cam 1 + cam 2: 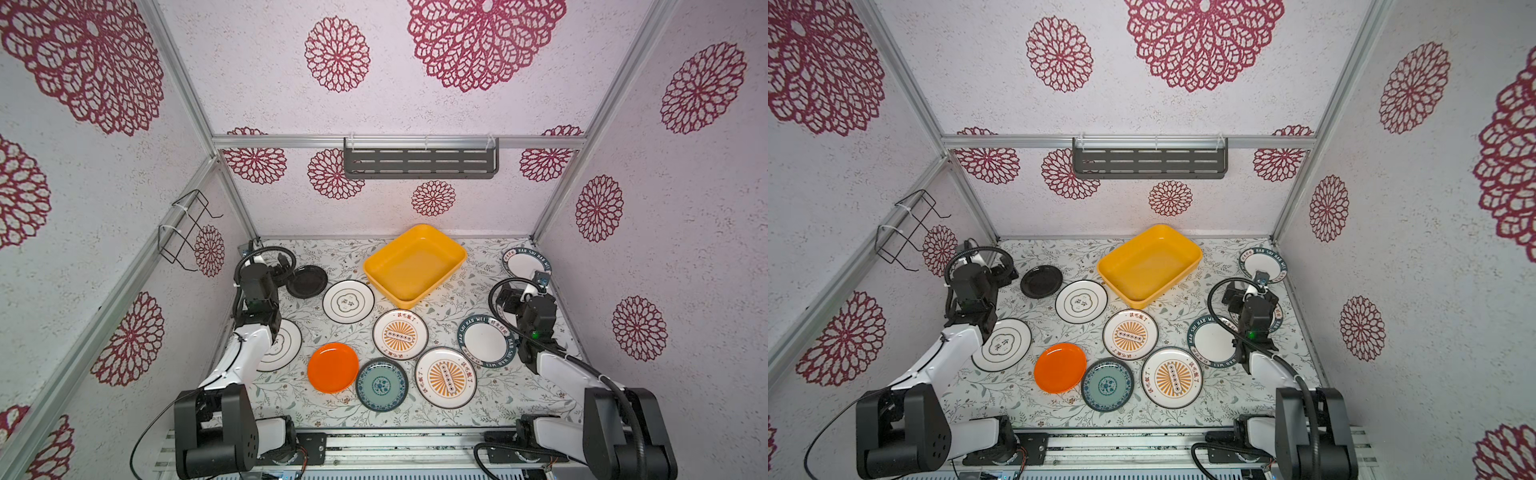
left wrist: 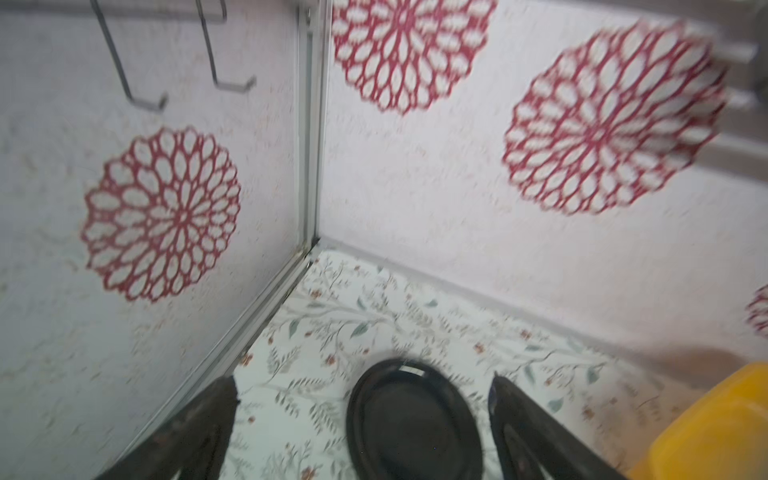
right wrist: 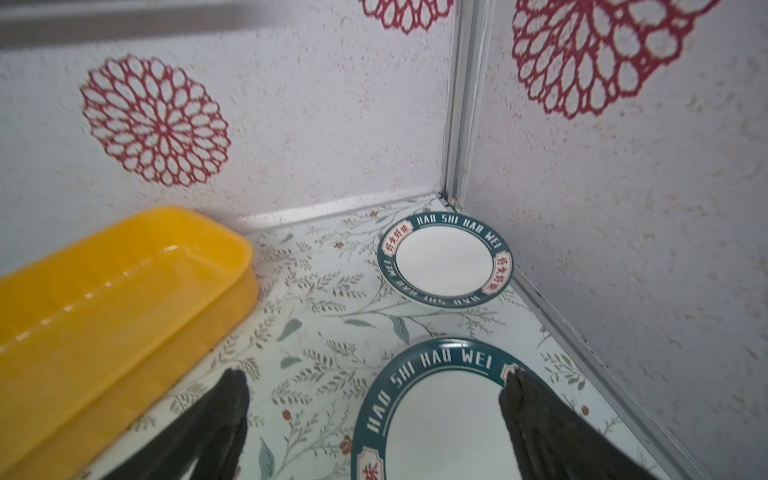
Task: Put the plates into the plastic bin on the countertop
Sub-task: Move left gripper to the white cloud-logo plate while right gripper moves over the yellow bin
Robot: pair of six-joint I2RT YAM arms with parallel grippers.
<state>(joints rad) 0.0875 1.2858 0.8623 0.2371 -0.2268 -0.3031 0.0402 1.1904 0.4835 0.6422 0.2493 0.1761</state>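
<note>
Both spread wide, pinching nothing: left gripper [image 2: 363, 384] high above the small round black plate [image 2: 411, 419] near the far-left corner of the leaf-printed white countertop [image 1: 291, 399], right gripper [image 3: 376, 374] over a round white plate with a dark-teal lettered rim [image 3: 440, 415] by the right edge. Shallow rectangular yellow-orange plastic bin [image 1: 388, 286] empty, mid-counter toward the far edge. Likely trouble: low glazed rims, so fingers skidding, shoving a plate into the wall, or dropping it tilted.

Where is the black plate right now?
In both top views the black plate lies at the far left of the countertop, just ahead of the open left gripper, with a black-ringed white plate to its right.
</note>
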